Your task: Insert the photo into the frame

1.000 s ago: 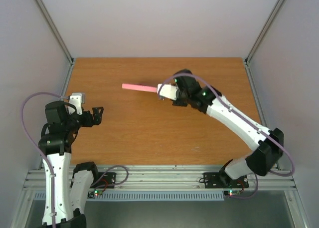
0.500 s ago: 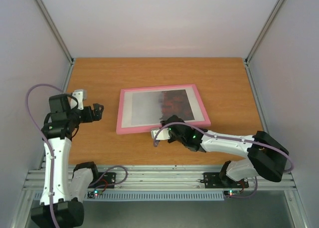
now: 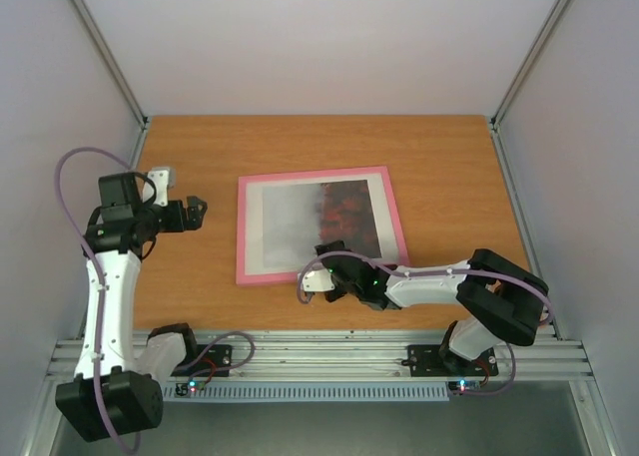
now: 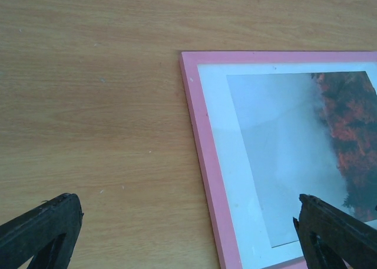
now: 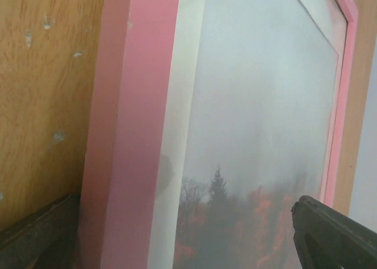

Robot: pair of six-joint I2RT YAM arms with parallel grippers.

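The frame (image 3: pixel 242 238) lies flat and face up near the middle of the table (image 3: pixel 449 177), a little skewed to its edges. The photo (image 3: pixel 319 222) shows through the pane inside a white mat (image 4: pixel 215 133), its grey sky to the left and its red-orange trees to the right. Judged from this, the photo is already in the frame; whether the back is closed cannot be told from above. The right gripper (image 3: pixel 318 274) sits low at the frame's near edge with its 2 fingers spread wide. In the right wrist view the pink rim runs up between them, 1 finger (image 5: pixel 35 231) on the table side and the other over the pane. It pinches nothing, but it is very close to the rim. The left gripper (image 3: pixel 195 214) hovers to the left of the frame, well apart from it, also spread and empty. The main risk is in backing the right arm out. A finger that catches the rim could drag or pivot the frame across the smooth wood, or lift its near edge and let it drop. A jolt like that could shift the print behind the mat. A finger dipping onto the pane could scratch or smear it.
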